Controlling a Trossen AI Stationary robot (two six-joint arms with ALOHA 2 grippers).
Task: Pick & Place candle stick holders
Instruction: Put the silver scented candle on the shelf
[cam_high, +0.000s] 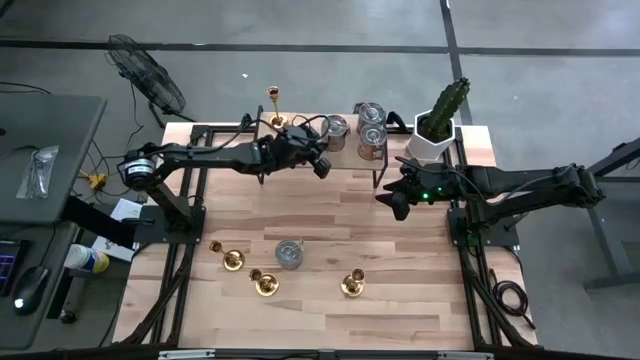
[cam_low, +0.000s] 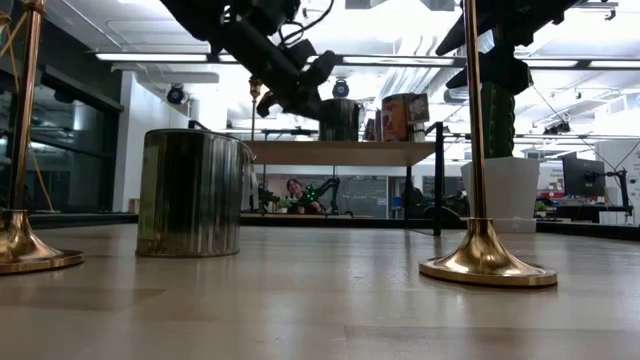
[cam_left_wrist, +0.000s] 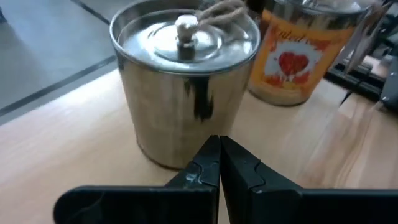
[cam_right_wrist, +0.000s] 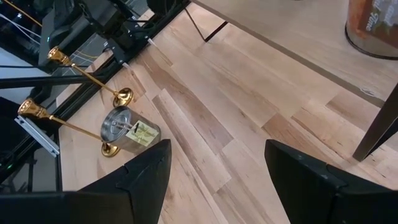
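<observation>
Three gold candle stick holders (cam_high: 233, 259) (cam_high: 265, 283) (cam_high: 352, 285) stand on their round bases on the near half of the table. Another one (cam_high: 273, 97) stands on the raised shelf (cam_high: 300, 160), at its left end. My left gripper (cam_left_wrist: 219, 146) is shut with nothing between its fingers. It hovers over the shelf's near edge, just short of a silver lidded tin can (cam_left_wrist: 186, 81). My right gripper (cam_right_wrist: 214, 168) hangs open and empty over the table's right side (cam_high: 397, 207), far from the holders (cam_right_wrist: 81, 74).
On the shelf stand three cans (cam_high: 337, 128) (cam_high: 371, 112) (cam_high: 371, 142), one with an orange label (cam_left_wrist: 298, 56). A further tin can (cam_high: 289, 253) stands among the holders. A potted cactus (cam_high: 440, 120) sits at the far right corner. Bare wood lies mid-table.
</observation>
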